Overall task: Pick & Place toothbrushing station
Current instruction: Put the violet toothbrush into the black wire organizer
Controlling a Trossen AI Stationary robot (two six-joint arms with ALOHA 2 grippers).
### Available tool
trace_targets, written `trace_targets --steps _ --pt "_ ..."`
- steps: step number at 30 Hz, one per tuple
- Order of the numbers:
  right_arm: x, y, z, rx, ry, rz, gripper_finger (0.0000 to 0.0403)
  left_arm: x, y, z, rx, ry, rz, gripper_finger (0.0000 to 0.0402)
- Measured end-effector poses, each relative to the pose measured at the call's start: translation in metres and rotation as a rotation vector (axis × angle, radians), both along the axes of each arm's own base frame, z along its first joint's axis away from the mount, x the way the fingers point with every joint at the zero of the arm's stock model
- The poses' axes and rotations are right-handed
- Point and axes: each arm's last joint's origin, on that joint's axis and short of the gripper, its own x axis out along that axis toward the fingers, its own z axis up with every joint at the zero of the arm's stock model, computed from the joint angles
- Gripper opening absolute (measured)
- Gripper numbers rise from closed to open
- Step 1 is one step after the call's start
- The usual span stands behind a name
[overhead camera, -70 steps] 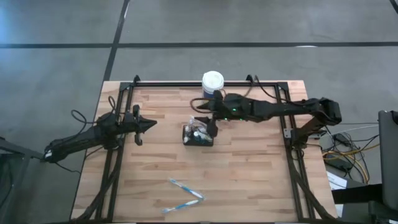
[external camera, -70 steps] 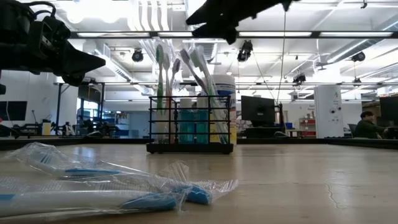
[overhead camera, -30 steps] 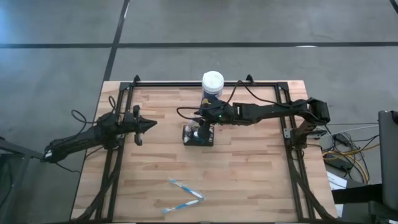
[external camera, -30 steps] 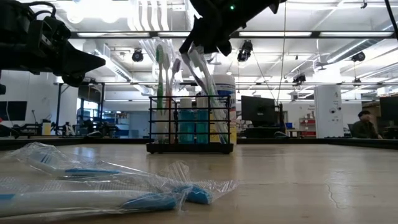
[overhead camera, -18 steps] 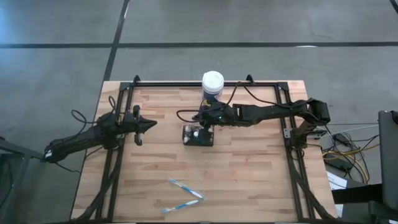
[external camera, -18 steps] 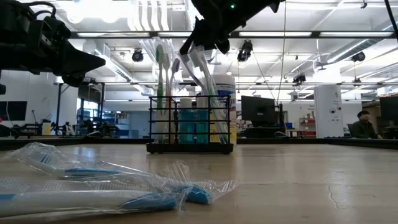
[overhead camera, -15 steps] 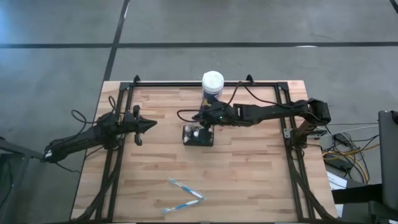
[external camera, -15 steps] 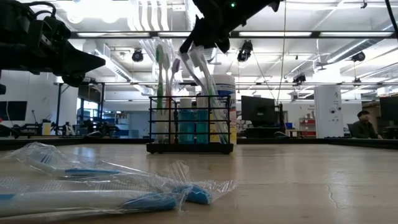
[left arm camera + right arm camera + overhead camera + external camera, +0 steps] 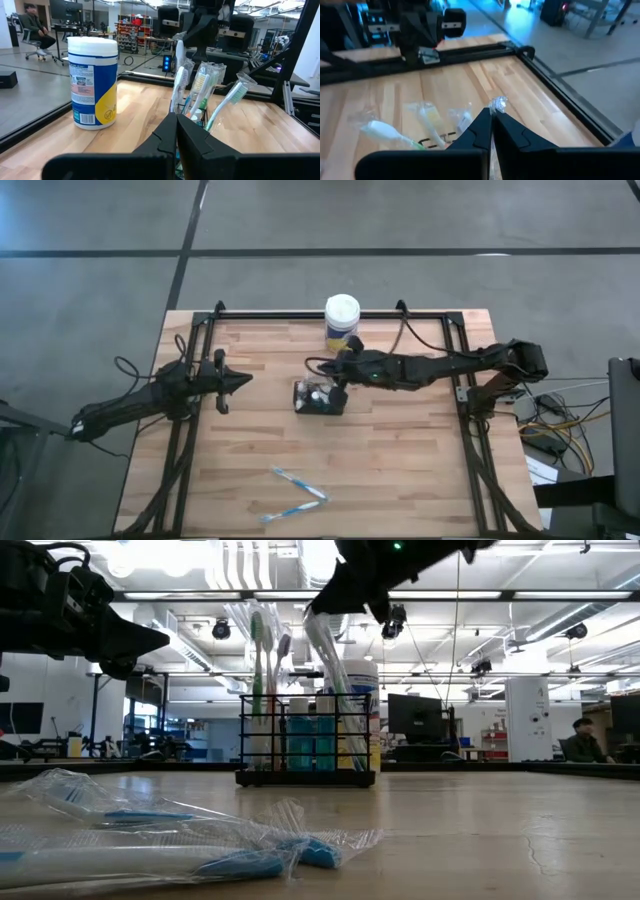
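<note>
High view: wooden table [image 9: 400, 470] fills the centre. Left gripper [image 9: 240, 380], fingers pressed together, waits at middle left. Right gripper [image 9: 339, 392], fingers pinched on a wrapped toothbrush [image 9: 497, 105], hangs over the black caddy [image 9: 317, 398] at centre. White-lidded canister [image 9: 342, 315] stands above it.

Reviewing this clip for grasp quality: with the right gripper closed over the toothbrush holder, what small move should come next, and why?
Probably a slow, straight lift. The right gripper is shut on the wrapped toothbrush standing in the black holder, pinching its top. Other brushes crowd the same holder, so pulling sideways could tip it. The left gripper waits shut, off to the side.
</note>
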Motion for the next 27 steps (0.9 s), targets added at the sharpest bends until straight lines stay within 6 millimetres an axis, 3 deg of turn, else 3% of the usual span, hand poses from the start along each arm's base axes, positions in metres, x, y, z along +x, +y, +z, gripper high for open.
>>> trace_targets --steps 6,11,20,27 --pt "-0.025 0.0 -0.016 0.012 -0.136 -0.006 0.0008 0.0 0.0 0.0 0.0 -0.001 -0.001 0.0014" --pt "-0.04 0.0 -0.029 0.024 -0.145 -0.009 0.0008 0.0 0.0 0.001 0.002 -0.007 0.0 0.0014" --pt "-0.038 0.0 -0.048 0.03 -0.088 -0.004 0.0008 0.0 0.0 0.001 0.001 -0.008 0.001 0.0014" --pt "-0.039 0.001 -0.049 0.036 -0.081 0.007 0.0008 0.0 0.0 0.001 0.003 -0.009 0.001 0.0014"
